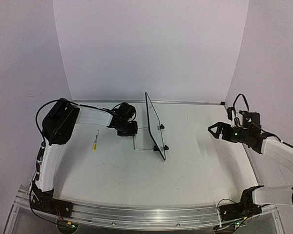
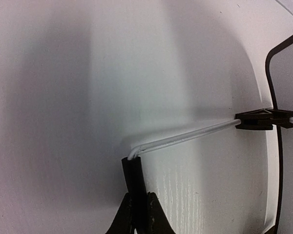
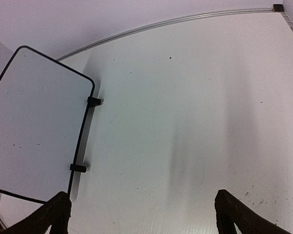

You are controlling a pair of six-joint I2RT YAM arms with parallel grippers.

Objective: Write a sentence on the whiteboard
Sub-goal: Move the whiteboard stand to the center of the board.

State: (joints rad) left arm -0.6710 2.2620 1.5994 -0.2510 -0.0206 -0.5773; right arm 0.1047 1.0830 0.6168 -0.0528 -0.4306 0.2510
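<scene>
The whiteboard (image 1: pixel 156 125) stands upright mid-table, edge-on in the top view. Its white face (image 3: pixel 34 126) fills the left of the right wrist view, and no sentence shows on it. From one black clip foot (image 2: pixel 261 119) a thin white rod (image 2: pixel 185 138) runs out along the table and bends into a black-sleeved tip (image 2: pixel 133 175). My left gripper (image 2: pixel 138 207) is shut on that tip, just left of the board (image 1: pixel 128 128). My right gripper (image 1: pixel 214 130) hovers open to the right of the board, with nothing between its fingers (image 3: pixel 56 212).
A white marker with a yellow band (image 1: pixel 94 140) lies on the table to the left of my left gripper. White walls close in the back and sides. A metal rail (image 1: pixel 136 214) runs along the near edge between the arm bases.
</scene>
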